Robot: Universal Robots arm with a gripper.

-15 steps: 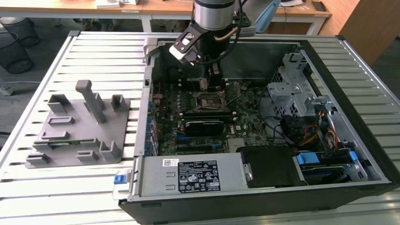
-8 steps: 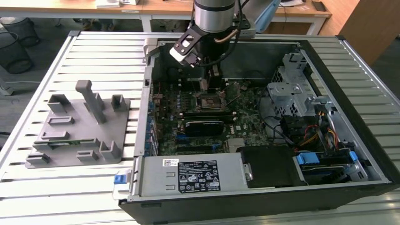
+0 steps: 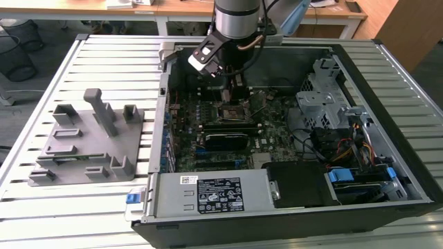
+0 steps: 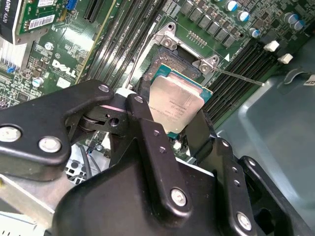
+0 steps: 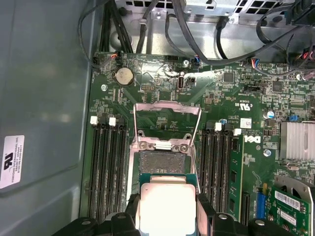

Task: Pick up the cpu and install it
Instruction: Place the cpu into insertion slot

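- Hanging inside the open computer case, the gripper has its jaws closed on the cpu, one finger on each of two opposite edges, silver top uncovered.
- The cpu seems to hover just over the socket, overlapping the socket's nearer edge; I judge it not yet seated.
- Beyond the socket, its metal cover frame stands raised, leaving the socket open.
- The cpu's edges look roughly square with the socket's sides.
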